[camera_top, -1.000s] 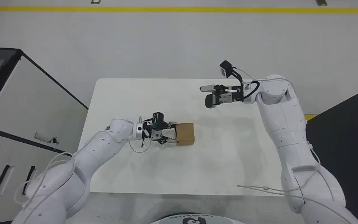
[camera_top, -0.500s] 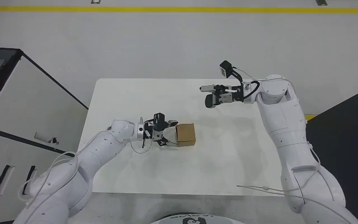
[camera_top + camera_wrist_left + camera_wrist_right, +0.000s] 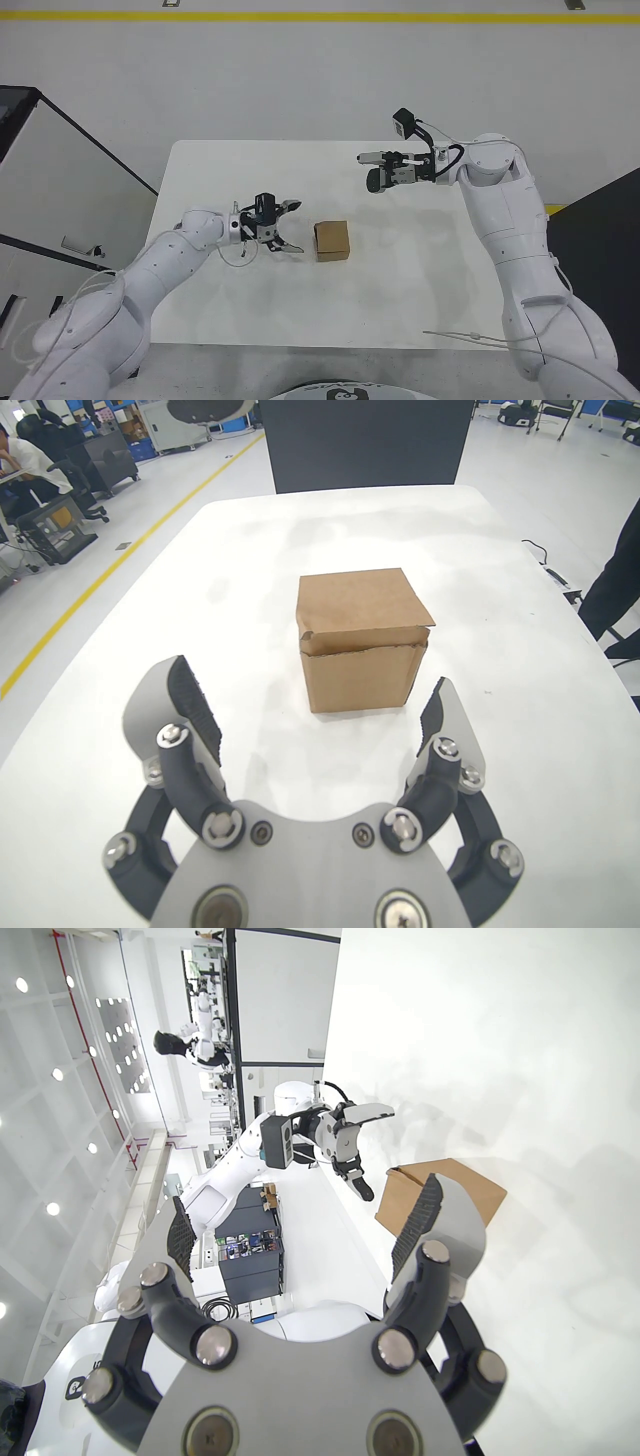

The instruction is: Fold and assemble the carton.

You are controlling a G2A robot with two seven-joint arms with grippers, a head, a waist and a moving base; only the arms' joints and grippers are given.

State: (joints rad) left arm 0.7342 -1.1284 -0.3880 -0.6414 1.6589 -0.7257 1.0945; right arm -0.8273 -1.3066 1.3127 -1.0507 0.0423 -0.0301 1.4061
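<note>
Nothing legible: no text, number, label or sign to be read. Plain brown card on the carton [image 3: 360,675]. Anything printed in the room behind too small to make out.

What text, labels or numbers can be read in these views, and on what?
No text can be read.
carton: plain brown faces, no print or label showing.
table: plain white, no markings.
Any print in the room behind is too small to read.
</note>
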